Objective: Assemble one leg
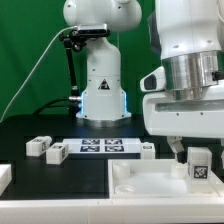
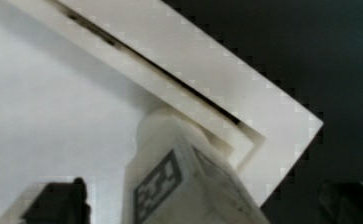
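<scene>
The leg point(image 1: 198, 166), a small white block with a marker tag on its face, stands upright at a recessed corner of the wide white panel point(image 1: 150, 190) at the exterior view's right. My gripper point(image 1: 190, 152) hangs straight over it with the leg between its fingers. In the wrist view the leg point(image 2: 181, 175) rises toward the camera by the panel's corner notch point(image 2: 231, 125). The dark fingers point(image 2: 62, 203) stand wide apart, and a strip of panel shows between one finger and the leg. The jaws look open around the leg.
Two more legs point(image 1: 38, 146) point(image 1: 57, 153) lie at the exterior view's left and a third point(image 1: 148, 150) lies beside the marker board point(image 1: 105, 146). A white part point(image 1: 4, 178) pokes in at the left edge. The robot base point(image 1: 100, 85) stands behind.
</scene>
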`<control>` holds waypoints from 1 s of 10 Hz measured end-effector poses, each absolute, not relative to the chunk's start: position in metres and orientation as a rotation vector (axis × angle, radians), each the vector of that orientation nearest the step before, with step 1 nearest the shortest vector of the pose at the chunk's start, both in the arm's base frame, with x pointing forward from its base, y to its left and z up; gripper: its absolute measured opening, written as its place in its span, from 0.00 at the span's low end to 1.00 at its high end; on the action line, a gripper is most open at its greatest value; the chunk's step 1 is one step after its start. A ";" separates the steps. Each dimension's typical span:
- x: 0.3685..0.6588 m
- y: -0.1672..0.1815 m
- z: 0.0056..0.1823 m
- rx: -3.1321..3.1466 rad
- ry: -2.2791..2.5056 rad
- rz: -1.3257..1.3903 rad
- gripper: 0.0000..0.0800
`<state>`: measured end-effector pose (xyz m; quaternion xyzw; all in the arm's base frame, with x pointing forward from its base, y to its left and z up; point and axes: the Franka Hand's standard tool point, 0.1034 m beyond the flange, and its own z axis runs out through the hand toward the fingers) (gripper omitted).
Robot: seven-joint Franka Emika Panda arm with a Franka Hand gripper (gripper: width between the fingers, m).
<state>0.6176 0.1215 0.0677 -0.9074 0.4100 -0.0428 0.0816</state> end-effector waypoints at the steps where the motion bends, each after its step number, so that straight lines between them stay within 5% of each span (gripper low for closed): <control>1: 0.619 0.121 0.069 -2.801 1.059 -0.152 0.81; 10: 0.623 0.109 0.069 -3.092 0.071 -0.251 0.81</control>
